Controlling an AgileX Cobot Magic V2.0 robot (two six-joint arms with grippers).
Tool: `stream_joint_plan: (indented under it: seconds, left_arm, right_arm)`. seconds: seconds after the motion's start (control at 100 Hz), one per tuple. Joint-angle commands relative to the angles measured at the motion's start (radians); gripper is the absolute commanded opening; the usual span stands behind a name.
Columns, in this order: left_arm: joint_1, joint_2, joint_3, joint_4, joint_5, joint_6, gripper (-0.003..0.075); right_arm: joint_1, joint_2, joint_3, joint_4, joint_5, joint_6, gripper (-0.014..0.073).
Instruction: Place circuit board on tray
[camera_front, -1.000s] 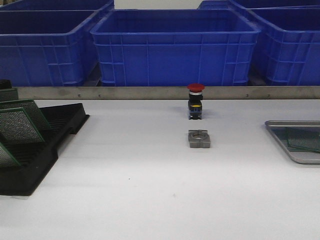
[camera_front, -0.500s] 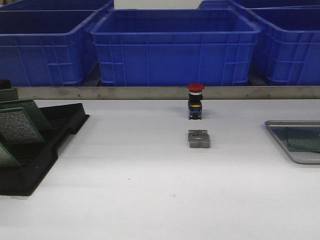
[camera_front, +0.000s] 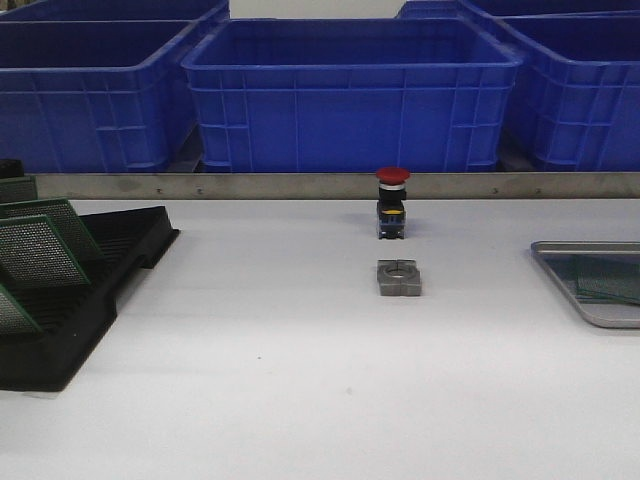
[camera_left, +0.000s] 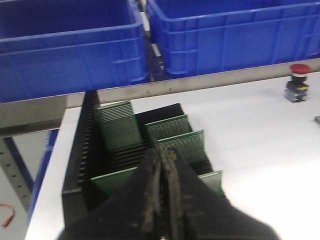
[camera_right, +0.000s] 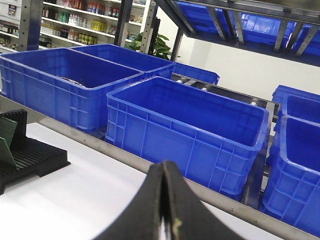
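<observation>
The silver-grey tray (camera_front: 585, 246) lies at the table's right edge, with a green circuit board (camera_front: 610, 280) flat inside it. Several more green circuit boards (camera_front: 40, 250) stand in the black slotted rack (camera_front: 110, 270) at the left. Neither gripper shows in the front view. In the left wrist view my left gripper (camera_left: 164, 152) is shut and empty, just above the rack (camera_left: 87, 145) and its upright boards (camera_left: 117, 125). In the right wrist view my right gripper (camera_right: 164, 165) is shut and empty, held above the white table and facing the blue bins; the tray is out of that view.
A red-capped push button (camera_front: 392, 200) and a grey metal clamp block (camera_front: 398, 278) stand mid-table. Big blue plastic bins (camera_front: 350, 90) line the back behind a metal rail (camera_front: 250, 185). The rack's end also shows in the right wrist view (camera_right: 30, 155).
The board in the tray lies as before. Nothing in the front view has moved.
</observation>
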Motion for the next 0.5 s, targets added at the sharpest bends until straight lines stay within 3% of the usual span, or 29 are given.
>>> stream_joint_plan:
  seconds: [0.0,0.24,0.29,0.49]
  left_arm:
    - [0.051,-0.024,0.010,0.004,-0.104,-0.009,-0.0020]
    - [0.142,-0.200,0.149,0.007,-0.115,-0.121,-0.0020]
    - [0.142,-0.233,0.146,0.015,-0.017,-0.121,-0.0020]
    - [0.155,-0.229,0.146,0.031,0.017,-0.113,-0.0020]
  right_arm:
    - [0.000,0.010,-0.024,0.042,-0.001,-0.007,-0.0061]
    - [0.000,0.010,-0.024,0.042,0.000,-0.007,-0.0061]
    - [0.000,0.010,-0.024,0.042,0.000,-0.007,-0.0061]
    - [0.000,0.009,-0.024,0.043,0.002,-0.007,-0.0061]
